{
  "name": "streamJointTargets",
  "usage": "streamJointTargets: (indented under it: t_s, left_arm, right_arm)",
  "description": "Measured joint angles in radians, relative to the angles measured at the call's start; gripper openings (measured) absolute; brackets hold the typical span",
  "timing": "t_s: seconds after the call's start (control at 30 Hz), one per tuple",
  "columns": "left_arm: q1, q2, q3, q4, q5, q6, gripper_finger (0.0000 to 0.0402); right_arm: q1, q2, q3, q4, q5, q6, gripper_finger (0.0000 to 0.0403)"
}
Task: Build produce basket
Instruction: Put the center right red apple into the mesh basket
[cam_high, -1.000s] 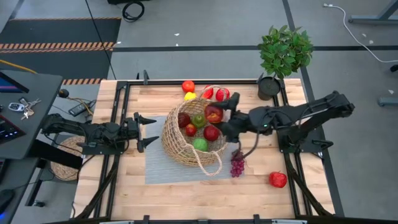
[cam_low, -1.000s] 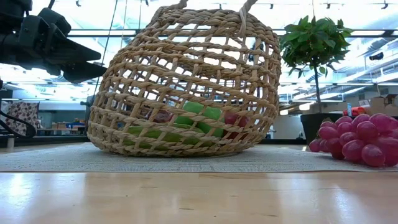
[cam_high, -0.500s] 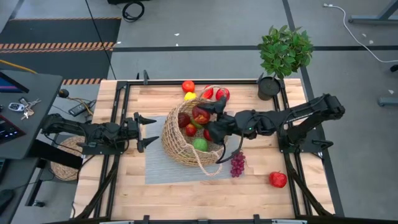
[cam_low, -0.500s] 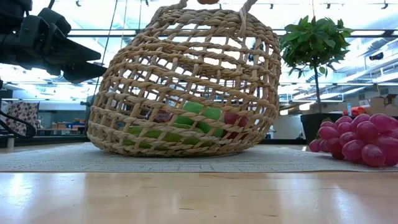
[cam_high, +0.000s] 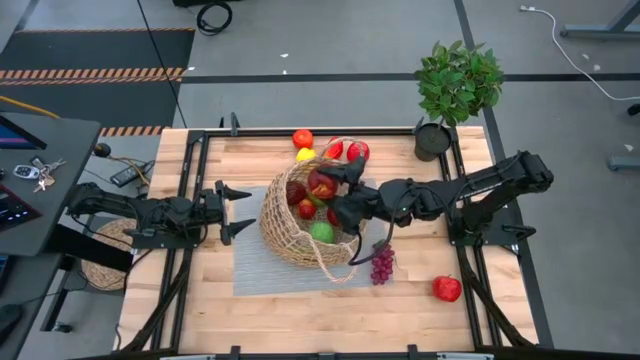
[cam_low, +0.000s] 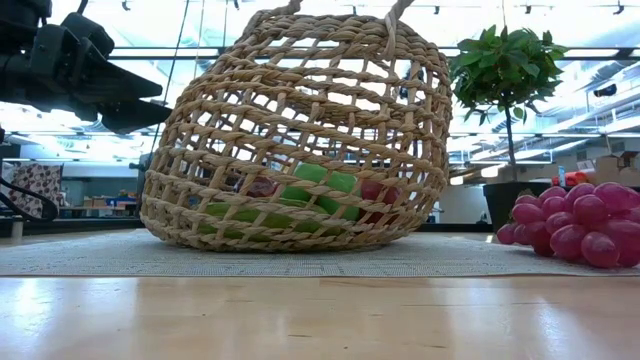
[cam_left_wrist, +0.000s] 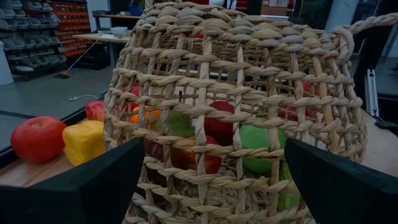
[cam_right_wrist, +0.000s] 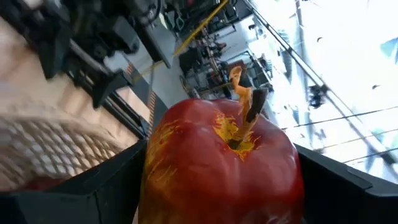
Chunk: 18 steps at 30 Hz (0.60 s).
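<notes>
The tan woven basket lies tilted on a grey mat, its handle toward the near edge. Inside it are a green apple and red pieces. My right gripper hovers over the basket's opening, shut on a red apple. My left gripper stands open just left of the basket, touching nothing. A tomato, a yellow bell pepper and red pieces lie behind the basket. Purple grapes and a red apple lie to the right, toward the near edge. My right gripper pinches the red apple by two opposite sides between its two fingers. The fingers reach in level from the table's right side. The apple hangs clear above the basket's opening, its stem end showing in the right wrist view.
A potted green plant stands at the far right corner. A flat round woven mat lies off the table's left side. Black rails run along the table's left and right sides. Bare wood lies near the front edge.
My right gripper has carried the red apple toward the table's left edge, from over the basket's right rim to over its opening, rolling a little. It has held still for the last half second. The basket has not moved.
</notes>
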<state>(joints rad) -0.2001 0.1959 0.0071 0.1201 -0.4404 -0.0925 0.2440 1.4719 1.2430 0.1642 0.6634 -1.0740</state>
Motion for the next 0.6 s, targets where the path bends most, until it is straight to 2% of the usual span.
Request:
streamJointTargets:
  t_s: [0.27, 0.43, 0.6]
  left_arm:
    - [0.000, 0.000, 0.000, 0.001, 0.000, 0.000, 0.0394]
    - [0.000, 0.000, 0.000, 0.001, 0.000, 0.000, 0.0394]
    - [0.000, 0.000, 0.000, 0.001, 0.000, 0.000, 0.0394]
  right_arm:
    - [-0.038, -0.001, 0.000, 0.000, -0.097, 0.199, 0.0351]
    - [-0.059, -0.002, 0.000, -0.008, -0.108, 0.327, 0.0351]
    - [-0.107, -0.002, 0.000, -0.132, -0.150, 0.512, 0.0351]
